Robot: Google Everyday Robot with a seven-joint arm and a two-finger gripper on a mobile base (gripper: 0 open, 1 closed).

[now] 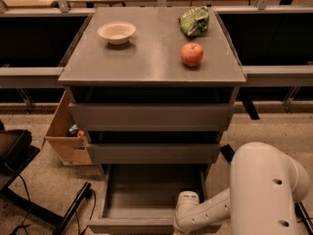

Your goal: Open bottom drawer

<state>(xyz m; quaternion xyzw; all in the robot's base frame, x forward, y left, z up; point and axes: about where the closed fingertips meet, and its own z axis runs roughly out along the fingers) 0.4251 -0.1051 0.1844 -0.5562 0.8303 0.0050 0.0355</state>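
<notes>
The bottom drawer of the grey cabinet stands pulled out toward me, showing its plain grey tray. Its front edge lies at the bottom of the view. Two wider grey drawer fronts, the top and the middle, are pushed in above it. My white arm comes in from the lower right. Its wrist and gripper sit at the right part of the bottom drawer's front edge; the fingers are hidden below the wrist.
On the cabinet top stand a white bowl, a red apple and a green bag. A cardboard box stands left of the cabinet. A black chair base is at lower left.
</notes>
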